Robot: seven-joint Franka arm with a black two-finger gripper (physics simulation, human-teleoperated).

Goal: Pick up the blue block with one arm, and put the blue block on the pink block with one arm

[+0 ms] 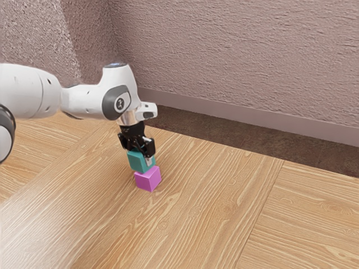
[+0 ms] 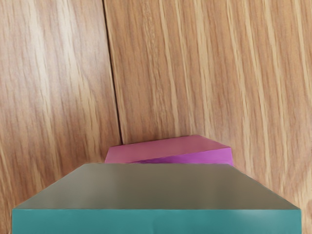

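Exterior view | claw [image 1: 139, 150] grips teal block [image 1: 139, 163] | right over pink block [image 1: 148, 179]

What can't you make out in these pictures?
Wrist view: most of the pink block, hidden behind the blue block, itself cut off by the picture's edge.
Exterior view: whether the blue block in the hand rests on the pink block or hangs above; gap too small.
Exterior view: the base of the arm, cut off at the exterior view's left.

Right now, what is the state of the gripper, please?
Gripper: jaws closed on the blue block, holding it just over the pink block.
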